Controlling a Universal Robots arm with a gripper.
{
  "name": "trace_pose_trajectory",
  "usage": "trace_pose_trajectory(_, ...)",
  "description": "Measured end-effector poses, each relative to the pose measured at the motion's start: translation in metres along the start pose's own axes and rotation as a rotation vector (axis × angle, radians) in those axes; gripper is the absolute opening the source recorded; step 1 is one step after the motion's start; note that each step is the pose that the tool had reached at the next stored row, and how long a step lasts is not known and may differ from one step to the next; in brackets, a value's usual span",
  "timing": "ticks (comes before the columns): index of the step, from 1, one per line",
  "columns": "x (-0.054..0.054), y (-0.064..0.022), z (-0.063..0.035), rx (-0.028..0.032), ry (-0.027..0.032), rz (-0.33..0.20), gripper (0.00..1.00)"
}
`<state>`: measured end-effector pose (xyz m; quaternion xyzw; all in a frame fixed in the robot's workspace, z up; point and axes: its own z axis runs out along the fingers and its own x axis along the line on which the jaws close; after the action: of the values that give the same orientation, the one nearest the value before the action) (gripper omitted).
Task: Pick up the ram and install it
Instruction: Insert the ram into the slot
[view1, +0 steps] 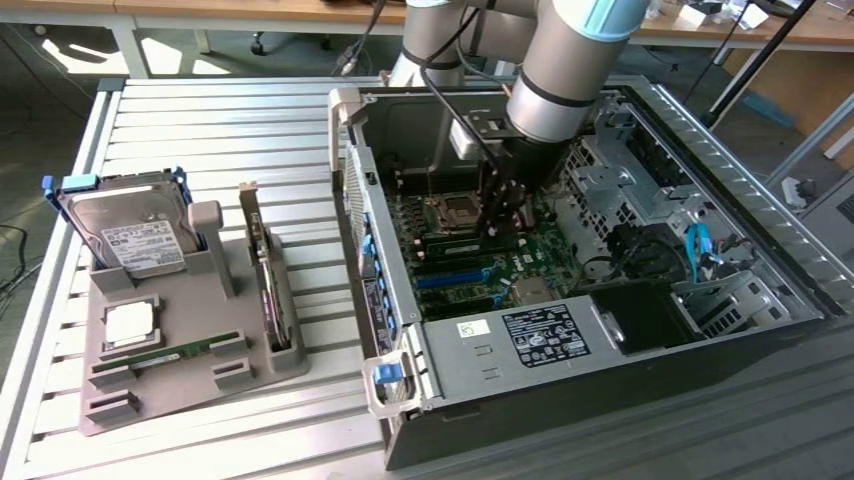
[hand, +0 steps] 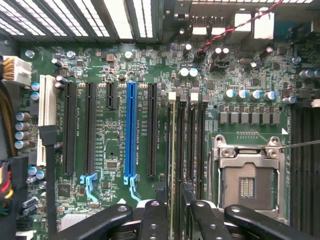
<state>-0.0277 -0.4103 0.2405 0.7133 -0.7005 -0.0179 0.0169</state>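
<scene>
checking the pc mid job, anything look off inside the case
Nothing looks damaged or askew. The one oddity is the CPU socket: it sits bare, while a silver chip lies on the tray. The gripper hangs over the ram slots.

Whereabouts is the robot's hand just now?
In the exterior view the hand is down inside the open computer case, over the green motherboard, just to the exterior view's right of the square processor socket.
</scene>
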Motion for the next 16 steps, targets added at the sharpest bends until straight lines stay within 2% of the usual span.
trace_pose_trajectory(10, 0.000, 0.0021, -0.0418, -0.0001, 0.0017, 0.000, 0.25)
trace_pose_trajectory(16, 0.000, 0.0021, -0.0420, 0.0000, 0.0016, 0.000, 0.25)
